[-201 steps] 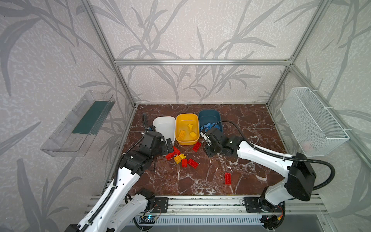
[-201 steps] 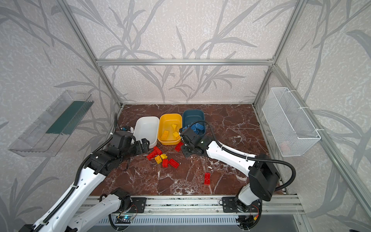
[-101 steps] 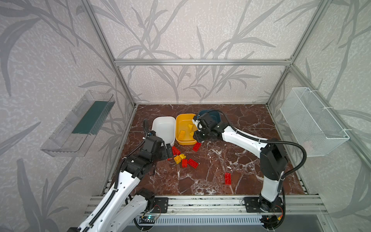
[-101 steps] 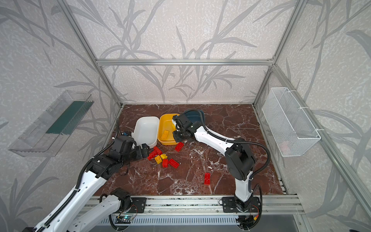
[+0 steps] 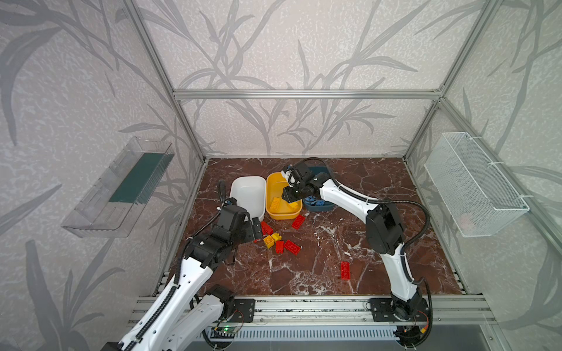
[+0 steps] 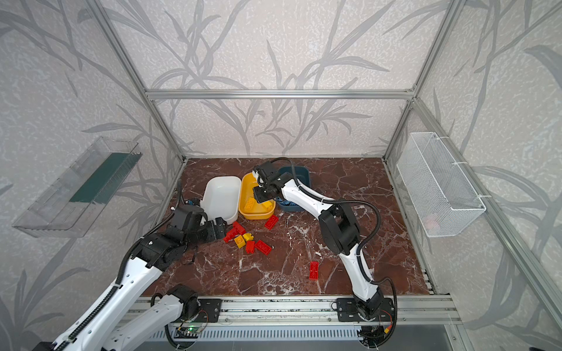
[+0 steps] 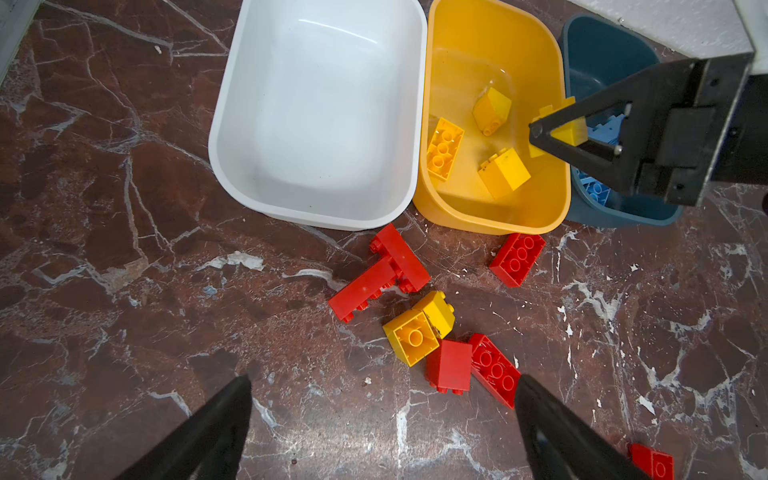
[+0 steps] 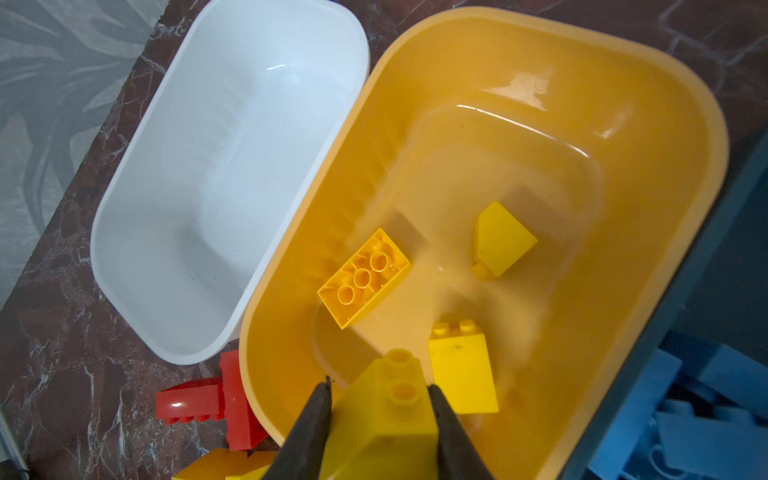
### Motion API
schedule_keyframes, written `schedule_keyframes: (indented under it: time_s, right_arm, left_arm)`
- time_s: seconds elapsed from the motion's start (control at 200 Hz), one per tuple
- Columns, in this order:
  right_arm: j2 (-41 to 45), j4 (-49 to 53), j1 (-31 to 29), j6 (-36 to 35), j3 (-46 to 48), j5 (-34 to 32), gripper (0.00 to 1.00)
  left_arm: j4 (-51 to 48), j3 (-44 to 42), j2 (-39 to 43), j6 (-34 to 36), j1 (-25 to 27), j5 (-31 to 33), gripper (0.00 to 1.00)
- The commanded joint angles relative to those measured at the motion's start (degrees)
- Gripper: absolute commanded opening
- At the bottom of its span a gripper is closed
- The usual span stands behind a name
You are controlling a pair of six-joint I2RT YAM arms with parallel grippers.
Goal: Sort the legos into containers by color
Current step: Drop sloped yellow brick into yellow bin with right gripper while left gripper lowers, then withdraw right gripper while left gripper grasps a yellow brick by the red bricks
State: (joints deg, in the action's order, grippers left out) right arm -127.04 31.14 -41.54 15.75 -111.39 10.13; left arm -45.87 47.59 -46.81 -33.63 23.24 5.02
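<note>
Lab enclosure: aluminium frame (image 5: 304, 94), papered walls (image 5: 334, 36)

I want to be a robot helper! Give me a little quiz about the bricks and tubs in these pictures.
1. True or false: the white tub has bricks in it.
2. What colour is the held brick between the right fingers? A red, B yellow, C light blue.
3. How many loose bricks lie on the floor of the yellow tub, not counting the held one?

Key:
1. False: it is empty.
2. B, yellow.
3. Three.
</note>
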Motion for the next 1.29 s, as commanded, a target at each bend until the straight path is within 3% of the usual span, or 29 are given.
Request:
schedule_keyframes:
  time_s: [0.0,0.29,0.655,0.885,1.29]
  right_arm:
    - [-2.0,3.4,0.3,-0.5,-4.6,1.5,0.39]
    - [-3.5,5.9,0.3,-1.3,-9.8,1.5,0.61]
    - [3.1,5.6,0.6,-3.3,-6.4,0.7,0.66]
    - [15.6,-3.3,2.1,-1.6,9.8,0.6,0.67]
    - [36.6,-18.2,6.0,2.3,42.5,-3.3,0.67]
  left_arm:
    - [-0.3,-0.1,-0.8,-0.3,0.0,-0.5,0.97]
    - [-0.3,-0.4,-2.2,-0.5,0.0,-1.1,0.95]
    - [-0.7,0.4,-7.2,0.1,0.0,-5.5,0.90]
    - [1.0,-0.9,-10.0,-2.0,0.3,-8.4,0.84]
    - [6.8,-1.2,-22.3,-4.9,3.2,-9.7,0.78]
